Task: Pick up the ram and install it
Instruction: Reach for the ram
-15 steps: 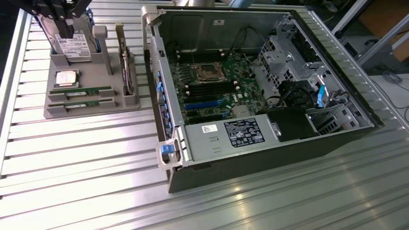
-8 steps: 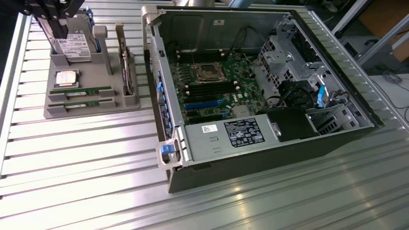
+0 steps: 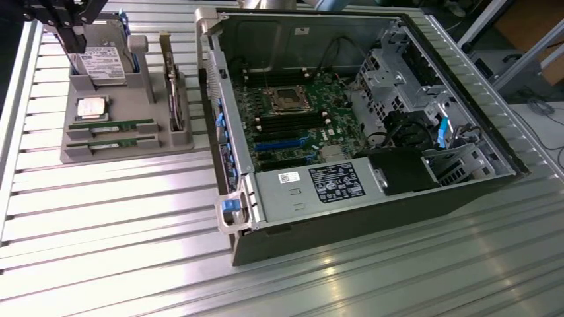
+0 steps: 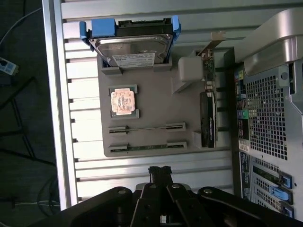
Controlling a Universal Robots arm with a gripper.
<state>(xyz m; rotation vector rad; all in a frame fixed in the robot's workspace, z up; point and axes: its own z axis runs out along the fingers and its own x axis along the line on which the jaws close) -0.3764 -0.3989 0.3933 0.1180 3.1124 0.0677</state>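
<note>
Two ram sticks lie edge-up in slots of the grey holder tray [image 3: 132, 155]: one ram [image 3: 113, 125] and a second ram [image 3: 113, 140] just beside it. In the wrist view they are the thin strips, ram [image 4: 147, 127] and second ram [image 4: 147, 145]. My gripper [image 3: 78, 47] hangs high above the tray's near end, on the ram side, well clear of both sticks. Its fingers [image 4: 160, 171] are shut with nothing between them. The open computer case [image 3: 231, 198] holds the motherboard [image 3: 300, 119] with its black memory slots [image 3: 286, 123].
On the tray also sit a hard drive [image 4: 132, 45] in blue rails, a square CPU [image 4: 123, 100], and a card with a metal bracket [image 4: 208, 104] standing on edge. The case's rear panel [image 4: 270, 118] lies close beside the tray. All rests on a ribbed aluminium table [image 3: 115, 224].
</note>
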